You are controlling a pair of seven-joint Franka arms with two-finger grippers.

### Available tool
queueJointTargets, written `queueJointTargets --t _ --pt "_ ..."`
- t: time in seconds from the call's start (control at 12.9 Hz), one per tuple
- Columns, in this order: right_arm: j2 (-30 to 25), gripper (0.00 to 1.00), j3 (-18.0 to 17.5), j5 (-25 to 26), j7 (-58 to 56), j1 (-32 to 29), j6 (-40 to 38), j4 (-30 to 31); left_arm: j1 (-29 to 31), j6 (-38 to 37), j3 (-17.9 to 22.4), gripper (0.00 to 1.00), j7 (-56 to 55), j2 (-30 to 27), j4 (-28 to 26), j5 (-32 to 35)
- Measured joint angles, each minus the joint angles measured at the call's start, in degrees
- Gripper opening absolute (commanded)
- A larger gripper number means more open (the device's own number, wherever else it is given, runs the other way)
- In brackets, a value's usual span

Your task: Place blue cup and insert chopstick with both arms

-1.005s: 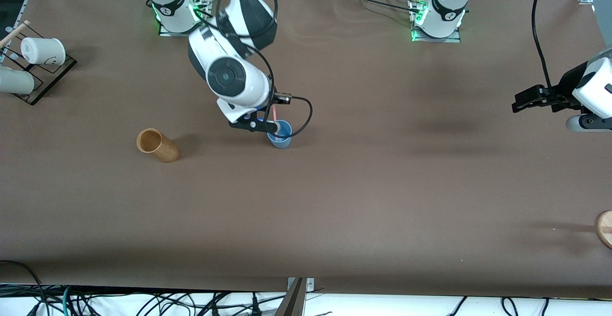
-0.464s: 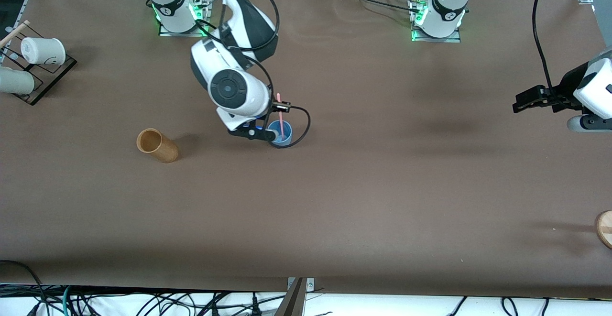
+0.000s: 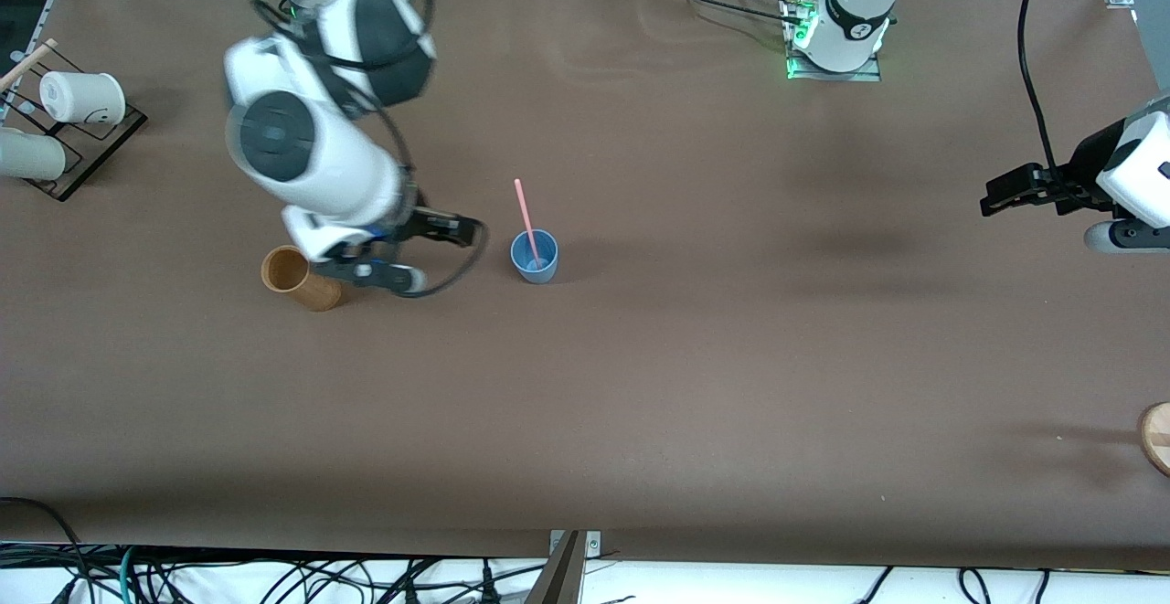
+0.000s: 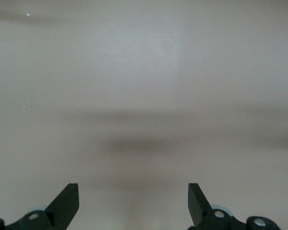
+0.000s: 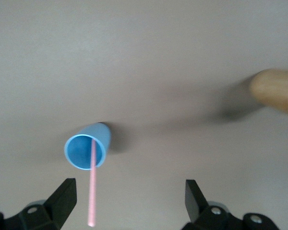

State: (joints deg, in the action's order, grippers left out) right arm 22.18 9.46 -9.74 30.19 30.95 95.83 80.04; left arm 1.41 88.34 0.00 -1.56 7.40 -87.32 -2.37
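The blue cup stands upright on the brown table, with the pink chopstick leaning in it and sticking out above the rim. My right gripper is open and empty, over the table between the blue cup and the tan cup. In the right wrist view the blue cup and the chopstick show ahead of the open gripper. My left gripper waits open and empty at the left arm's end of the table; its wrist view shows the open gripper over bare table.
A tan cylinder cup stands beside my right gripper and also shows in the right wrist view. A rack with white cups sits at the right arm's end. A wooden disc lies at the left arm's end.
My right gripper has let go of the chopstick, which now leans in the blue cup, and has moved away toward the tan cup. The left arm has not moved.
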Motion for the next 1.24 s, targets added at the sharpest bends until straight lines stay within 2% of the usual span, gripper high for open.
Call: queueJointTargets --t 0.39,0.54,0.62,0.7,0.85,0.93,1.08,1.24 --pt "-3.39 1.00 13.62 0.53 -23.20 -0.35 -5.91 0.05 0.00 0.00 0.00 1.00 0.00 0.02 0.00 0.00" --pt "-5.00 1.00 14.47 0.61 -28.34 -2.96 -6.95 0.22 0.00 0.00 0.00 1.00 0.00 0.02 0.00 0.00" --pt "-6.08 1.00 12.50 0.97 -30.03 -5.93 -7.18 0.79 -0.01 0.00 -0.02 1.00 0.00 0.02 0.00 0.00" --pt "-7.72 1.00 7.60 2.64 -30.64 -10.65 -6.85 2.39 -0.01 0.00 -0.03 1.00 0.00 0.03 0.00 0.00" --pt "-12.32 1.00 -5.63 6.11 -30.34 -22.70 -3.06 8.44 -0.01 0.00 -0.03 1.00 0.00 0.03 0.00 0.00" --pt "-15.01 1.00 -9.59 6.59 -29.92 -26.58 -0.95 12.23 -0.01 0.00 -0.03 1.00 0.00 0.04 0.00 0.00" --pt "-19.02 1.00 -11.42 6.80 -29.50 -29.03 0.59 17.65 -0.01 0.00 -0.03 1.00 0.00 0.04 0.00 0.00" --pt "-20.33 1.00 -11.43 7.09 -29.49 -29.50 0.90 18.59 -0.02 0.00 -0.03 1.00 0.00 0.04 0.00 0.00"
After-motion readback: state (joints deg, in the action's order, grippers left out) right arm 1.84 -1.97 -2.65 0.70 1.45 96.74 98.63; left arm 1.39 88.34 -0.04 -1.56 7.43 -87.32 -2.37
